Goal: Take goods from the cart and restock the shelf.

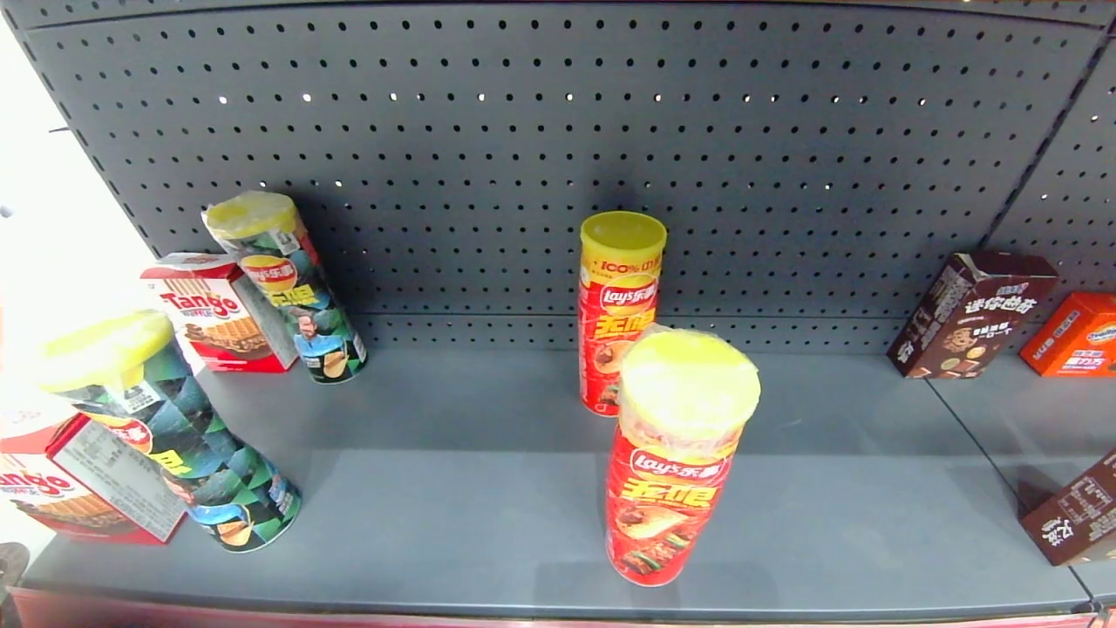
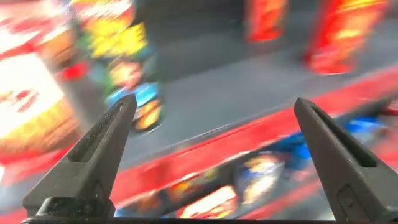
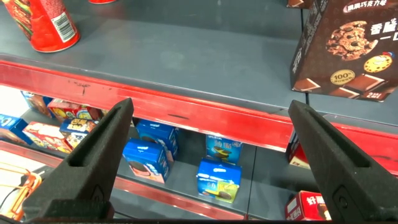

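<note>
Right wrist view: red chip can (image 3: 46, 25) on shelf (image 3: 186, 56), well beyond empty, spread jaws; left jaws likewise spread.

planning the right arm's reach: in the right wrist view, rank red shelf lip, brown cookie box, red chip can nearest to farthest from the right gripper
1. red shelf lip, just ahead of the right gripper
2. brown cookie box, on the shelf's front, toward the right
3. red chip can, farther off along the shelf, toward the left
</note>
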Robot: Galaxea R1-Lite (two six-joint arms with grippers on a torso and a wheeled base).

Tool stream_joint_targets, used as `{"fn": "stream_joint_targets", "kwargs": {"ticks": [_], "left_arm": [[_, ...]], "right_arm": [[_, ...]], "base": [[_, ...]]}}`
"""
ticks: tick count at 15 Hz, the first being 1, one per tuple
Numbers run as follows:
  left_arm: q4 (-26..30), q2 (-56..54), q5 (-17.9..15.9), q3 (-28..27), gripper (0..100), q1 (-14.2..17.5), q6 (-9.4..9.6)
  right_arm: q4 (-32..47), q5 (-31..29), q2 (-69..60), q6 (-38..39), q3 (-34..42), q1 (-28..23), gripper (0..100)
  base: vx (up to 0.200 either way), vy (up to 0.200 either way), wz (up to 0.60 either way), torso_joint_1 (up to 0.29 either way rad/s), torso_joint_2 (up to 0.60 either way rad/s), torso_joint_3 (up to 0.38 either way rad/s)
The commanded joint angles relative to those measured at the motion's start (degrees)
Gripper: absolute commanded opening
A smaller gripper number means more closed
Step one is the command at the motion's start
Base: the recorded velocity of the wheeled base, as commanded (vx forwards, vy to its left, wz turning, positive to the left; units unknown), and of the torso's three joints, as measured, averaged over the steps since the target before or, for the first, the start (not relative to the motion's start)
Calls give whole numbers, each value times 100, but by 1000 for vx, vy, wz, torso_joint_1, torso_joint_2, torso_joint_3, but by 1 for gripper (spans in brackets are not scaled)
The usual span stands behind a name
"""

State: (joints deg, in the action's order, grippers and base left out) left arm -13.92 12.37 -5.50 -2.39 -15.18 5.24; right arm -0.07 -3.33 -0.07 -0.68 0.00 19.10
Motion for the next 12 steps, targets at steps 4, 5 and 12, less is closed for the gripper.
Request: {"fn": "stream_joint_targets", "kwargs": {"ticks": [4, 5, 12], "left_arm": [[997, -1237, -83, 239, 100, 1474, -243], [997, -1237, -83, 239, 100, 1491, -304], [997, -1237, -1138, 239, 100, 1500, -304]], "right_arm": [[-1, -1, 7, 7, 0, 6, 100], [-1, -1, 7, 7, 0, -3, 100], [-1, -10, 7, 7, 0, 6, 100]], "base": [[0, 0, 0, 0, 0, 0], [0, 0, 0, 0, 0, 0], [0, 0, 0, 0, 0, 0]]}}
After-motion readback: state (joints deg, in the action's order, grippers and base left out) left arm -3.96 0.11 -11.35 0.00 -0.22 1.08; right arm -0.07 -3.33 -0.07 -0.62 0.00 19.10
